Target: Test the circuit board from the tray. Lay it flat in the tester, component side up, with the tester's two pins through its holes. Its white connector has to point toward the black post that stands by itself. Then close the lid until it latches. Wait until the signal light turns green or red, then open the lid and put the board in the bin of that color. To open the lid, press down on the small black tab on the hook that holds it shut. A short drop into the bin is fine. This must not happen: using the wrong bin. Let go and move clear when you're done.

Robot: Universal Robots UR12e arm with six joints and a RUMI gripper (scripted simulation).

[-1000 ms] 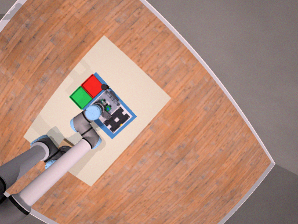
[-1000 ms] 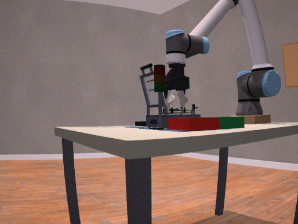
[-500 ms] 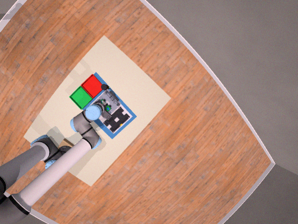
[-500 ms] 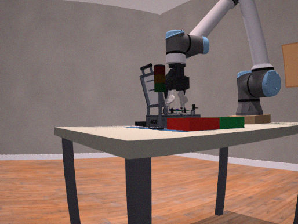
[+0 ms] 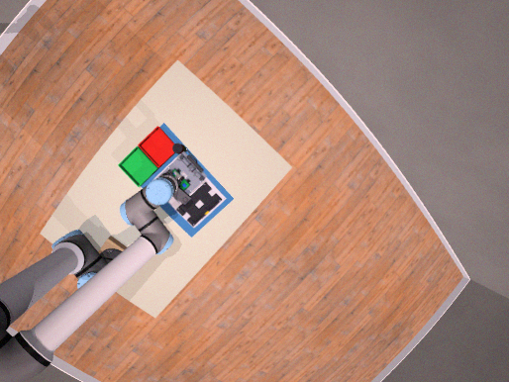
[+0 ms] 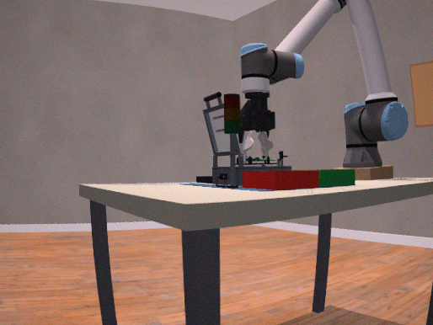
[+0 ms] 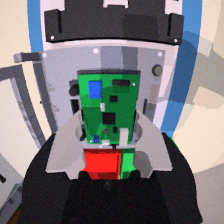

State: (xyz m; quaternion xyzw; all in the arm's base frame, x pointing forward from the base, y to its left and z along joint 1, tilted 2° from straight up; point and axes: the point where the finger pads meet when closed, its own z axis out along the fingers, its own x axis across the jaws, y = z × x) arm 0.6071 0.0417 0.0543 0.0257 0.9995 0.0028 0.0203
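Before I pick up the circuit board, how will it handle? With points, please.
The green circuit board [image 7: 119, 107] looks thin and flat, so probably stiff and light. Small parts stick up from its face, so pressing there might damage them. Its straight narrow edges could slip or tilt if gripped unevenly.

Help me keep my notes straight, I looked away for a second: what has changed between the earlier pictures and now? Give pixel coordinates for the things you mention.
Nothing visibly changed. The hand [image 5: 179, 185] [image 6: 256, 157] [image 7: 108, 110] stays low at the circuit board [image 5: 184, 184] [image 6: 258, 160] [image 7: 95, 111], with no grasp or release to be seen. The lid [image 5: 193, 166] [image 6: 210, 130] [image 7: 25, 97] still stands open and the signal light [image 5: 178, 147] [image 6: 232, 114] looks unlit.
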